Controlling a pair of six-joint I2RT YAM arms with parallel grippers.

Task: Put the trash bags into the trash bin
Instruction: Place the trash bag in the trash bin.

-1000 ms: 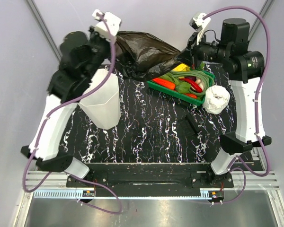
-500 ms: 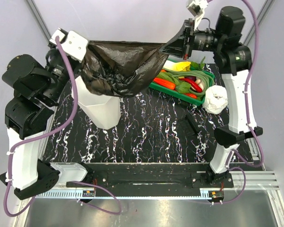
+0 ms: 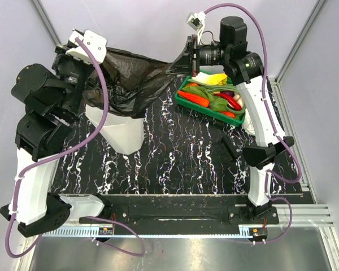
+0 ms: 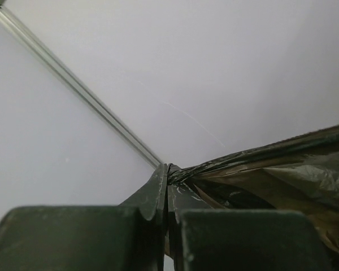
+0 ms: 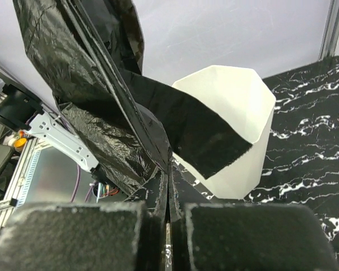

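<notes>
What moved: the right fingers point(image 5: 163, 195) have swung in toward the left fingers point(image 4: 161, 195) since half a second back. The trash bag point(image 3: 133, 79), which was stretched wide between them, is still pulled taut along its top edge. The left side has moved too.
Fingers: both pairs are clamped on the film, each pinching a bit of the bag's edge right at the tips.
Bag: up in the air, slung between the two pairs of fingers, with most of its bulk sagging nearer the left pair.
Bin: the trash bin point(image 3: 121, 132) stands on the surface point(image 3: 175, 152) below the left fingers, mouth up. The bag's lowest folds hang over its far rim; we can't tell if they touch.
Handling: we'd call this featherweight, totally floppy and slick. It billows, traps air and won't hold any shape, so it'll go wherever the slack falls.
Where to hold: the edges, like now. A pinch of doubled-up film grips better than a single layer, which can slide out.
Next, our guess: bring both pairs of fingers over the bin mouth and lower before letting go, otherwise it drapes over the rim.
Watch out: the green tray point(image 3: 179, 100) sits below the right fingers, so loose film could drag across it.
</notes>
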